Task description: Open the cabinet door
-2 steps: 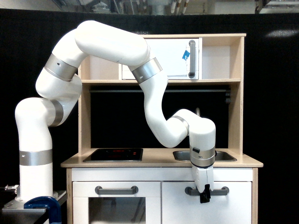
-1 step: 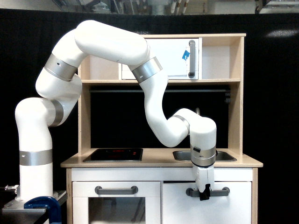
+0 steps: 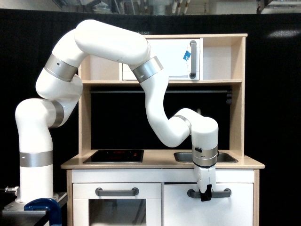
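Glossy white plastic arm point(image 3: 108, 44), matt white cabinet door point(image 3: 209, 209), pale wood countertop point(image 3: 160, 163).

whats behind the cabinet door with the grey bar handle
Only a thin dark gap shows above the cabinet door, at its top edge. The panel covers the inside; the gripper hides the handle's middle.

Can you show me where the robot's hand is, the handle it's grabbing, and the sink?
gripper point(image 3: 205, 195): exterior view, at its dark fingertips.
grey bar handle point(image 3: 223, 193): exterior view, right half.
sink point(image 3: 227, 157): exterior view, right basin.
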`<action>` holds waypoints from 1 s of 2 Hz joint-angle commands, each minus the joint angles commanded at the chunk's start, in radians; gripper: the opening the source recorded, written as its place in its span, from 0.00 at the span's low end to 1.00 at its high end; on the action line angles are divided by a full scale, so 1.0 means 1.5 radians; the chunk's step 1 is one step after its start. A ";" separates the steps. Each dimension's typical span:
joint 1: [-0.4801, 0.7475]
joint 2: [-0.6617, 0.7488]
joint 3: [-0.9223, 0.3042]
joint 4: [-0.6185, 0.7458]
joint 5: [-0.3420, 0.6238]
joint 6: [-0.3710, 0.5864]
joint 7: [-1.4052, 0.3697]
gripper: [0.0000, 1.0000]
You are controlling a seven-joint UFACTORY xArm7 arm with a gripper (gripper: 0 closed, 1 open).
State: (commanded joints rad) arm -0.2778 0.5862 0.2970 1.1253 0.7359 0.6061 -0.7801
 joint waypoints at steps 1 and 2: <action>-0.020 -0.005 0.001 -0.010 -0.002 0.005 -0.015 0.00; -0.032 0.003 -0.002 0.003 -0.015 0.016 -0.017 0.00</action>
State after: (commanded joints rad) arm -0.3259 0.5913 0.2946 1.1304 0.7140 0.6298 -0.8054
